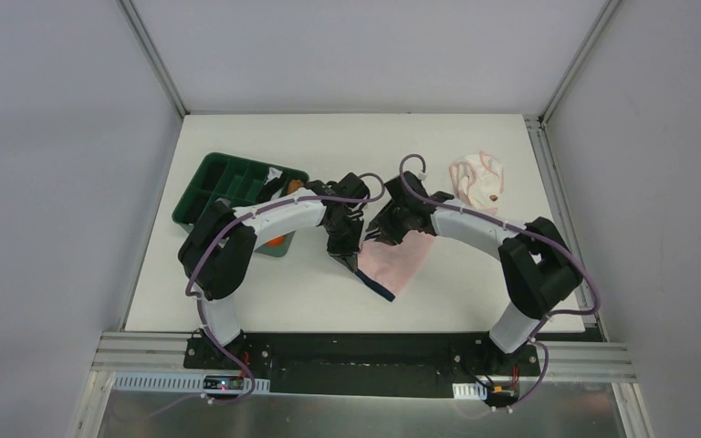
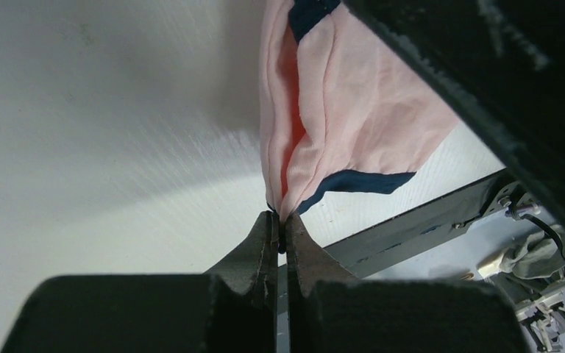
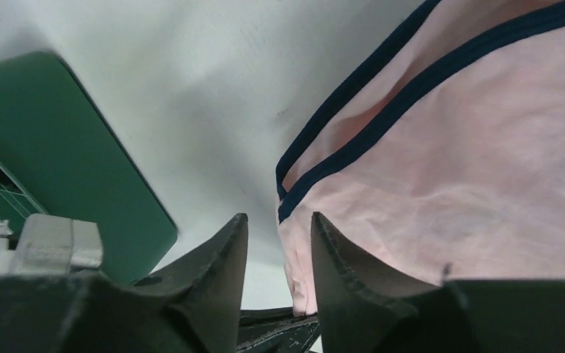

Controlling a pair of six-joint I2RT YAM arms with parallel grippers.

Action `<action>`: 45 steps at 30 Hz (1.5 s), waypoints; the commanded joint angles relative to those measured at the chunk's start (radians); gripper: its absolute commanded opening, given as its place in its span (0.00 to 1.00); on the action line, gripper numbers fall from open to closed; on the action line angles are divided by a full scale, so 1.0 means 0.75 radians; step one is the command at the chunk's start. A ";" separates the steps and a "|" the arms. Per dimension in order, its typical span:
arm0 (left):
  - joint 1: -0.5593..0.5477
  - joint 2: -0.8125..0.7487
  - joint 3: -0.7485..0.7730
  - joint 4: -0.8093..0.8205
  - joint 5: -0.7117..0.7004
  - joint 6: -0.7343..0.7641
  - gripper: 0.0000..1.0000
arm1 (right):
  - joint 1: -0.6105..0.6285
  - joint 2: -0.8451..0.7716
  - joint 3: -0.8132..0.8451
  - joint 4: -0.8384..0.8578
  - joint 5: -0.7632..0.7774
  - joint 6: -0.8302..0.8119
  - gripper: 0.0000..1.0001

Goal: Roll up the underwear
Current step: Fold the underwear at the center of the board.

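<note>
Pinches a thin fold of the soft pink fabric briefs with dark navy edging [image 2: 353, 110] in the left claw [image 2: 281, 220] — fingers [image 2: 261, 243] pressed together, cloth caught right at the tips beside a strip of navy trim. Ahead of that claw, bunched pink folds over the flat white worktop [image 2: 103, 147].

Holds the right claw [image 3: 278, 220] spread, fingertips apart, with a navy-trimmed corner of the same briefs lying in the gap, close against the inner face of the finger seen on the right of the wrist view; nothing clamped there. Beyond that claw and to its right, the broad pink panel; to its left, the dark green plastic compartment tray [image 3: 66, 147] on bare worktop.

From above: both claws close together near the middle of the worktop, left claw [image 1: 342, 248] at the garment's left edge, right claw [image 1: 388, 226] at its upper edge. Rest of the garment trailing back from them toward the arms' bases, ending in a navy-edged corner. Just to the left of the left claw, the green tray, with an orange item [image 1: 278, 242] showing under the left arm. Well apart, beyond and to the right of the right claw — the paler pink-white crumpled fabric briefs with pink edging [image 1: 476, 178], touched by neither claw
</note>
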 commanded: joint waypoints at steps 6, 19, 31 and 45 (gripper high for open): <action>0.034 -0.116 -0.056 0.035 0.069 0.070 0.00 | 0.001 0.100 0.096 0.043 -0.095 0.066 0.46; 0.038 -0.135 -0.063 0.053 0.118 0.176 0.00 | -0.007 0.276 0.244 -0.121 -0.145 0.000 0.49; 0.051 -0.093 -0.060 0.053 0.098 0.199 0.00 | -0.008 0.371 0.213 -0.124 -0.138 -0.052 0.45; 0.073 -0.072 -0.076 0.053 0.100 0.221 0.00 | -0.022 0.397 0.144 -0.092 -0.091 -0.025 0.00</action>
